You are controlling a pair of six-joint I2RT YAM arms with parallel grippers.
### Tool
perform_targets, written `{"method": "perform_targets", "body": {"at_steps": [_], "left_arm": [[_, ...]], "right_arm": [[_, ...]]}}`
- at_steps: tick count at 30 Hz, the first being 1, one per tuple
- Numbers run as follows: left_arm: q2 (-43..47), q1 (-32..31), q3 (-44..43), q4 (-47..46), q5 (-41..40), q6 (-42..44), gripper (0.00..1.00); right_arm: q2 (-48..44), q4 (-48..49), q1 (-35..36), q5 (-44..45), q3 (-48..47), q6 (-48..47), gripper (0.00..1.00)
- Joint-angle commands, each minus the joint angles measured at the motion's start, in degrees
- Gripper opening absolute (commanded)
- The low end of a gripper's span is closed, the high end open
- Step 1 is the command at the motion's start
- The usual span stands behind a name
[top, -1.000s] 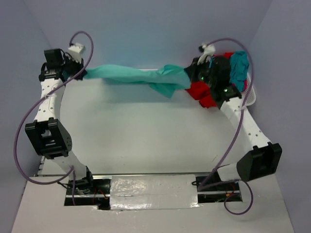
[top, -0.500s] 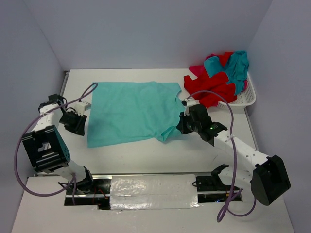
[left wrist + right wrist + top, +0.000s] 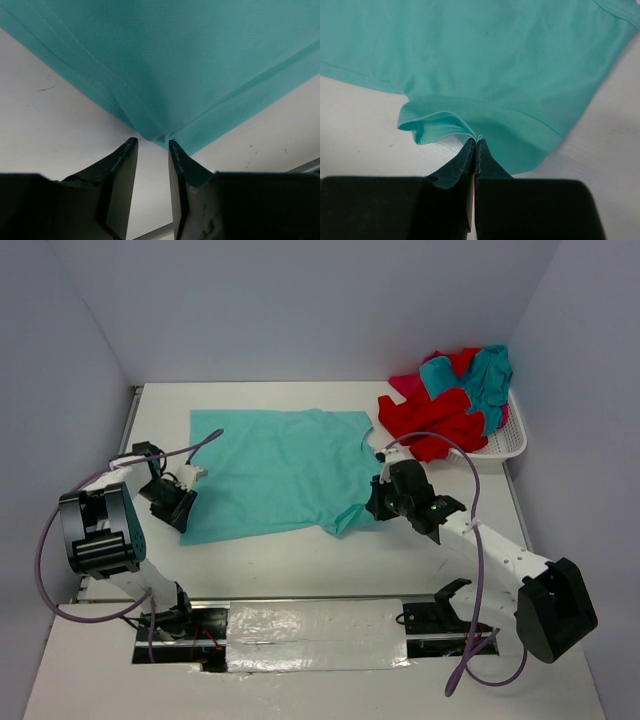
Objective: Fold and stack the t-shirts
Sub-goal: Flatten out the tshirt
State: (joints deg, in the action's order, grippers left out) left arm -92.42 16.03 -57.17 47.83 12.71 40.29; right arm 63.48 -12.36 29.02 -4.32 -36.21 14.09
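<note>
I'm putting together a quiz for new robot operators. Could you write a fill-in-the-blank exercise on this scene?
The fingers of the right gripper are ____ on the hem of the teal cloth t-shirt spread on the white table.
The fingers of the left gripper stand ____ at that t-shirt's corner.
The white plastic mesh basket holds heaped teal and ____ shirts.
Missing words: shut; open; red.
</note>
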Motion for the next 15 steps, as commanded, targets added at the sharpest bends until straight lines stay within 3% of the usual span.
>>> {"method": "perform_targets", "body": {"at_steps": [1,8,15], "left_arm": [[-1.36,0.14,1.09,-0.27,0.82,-3.98,0.44],[-2.06,-0.65,1.97,-3.36,2.66,-7.33,0.44],[-3.02,-1.00,4.34,-3.89,3.11,-6.90,0.29]], "right_arm": [[-1.26,3.04,0.25,1.15,1.48,0.68,0.00],[-0.99,2.26,0.25,0.71,1.67,0.42,0.00],[-0.73,1.11,-0.62,1.06,1.05,0.59,0.00]]}}
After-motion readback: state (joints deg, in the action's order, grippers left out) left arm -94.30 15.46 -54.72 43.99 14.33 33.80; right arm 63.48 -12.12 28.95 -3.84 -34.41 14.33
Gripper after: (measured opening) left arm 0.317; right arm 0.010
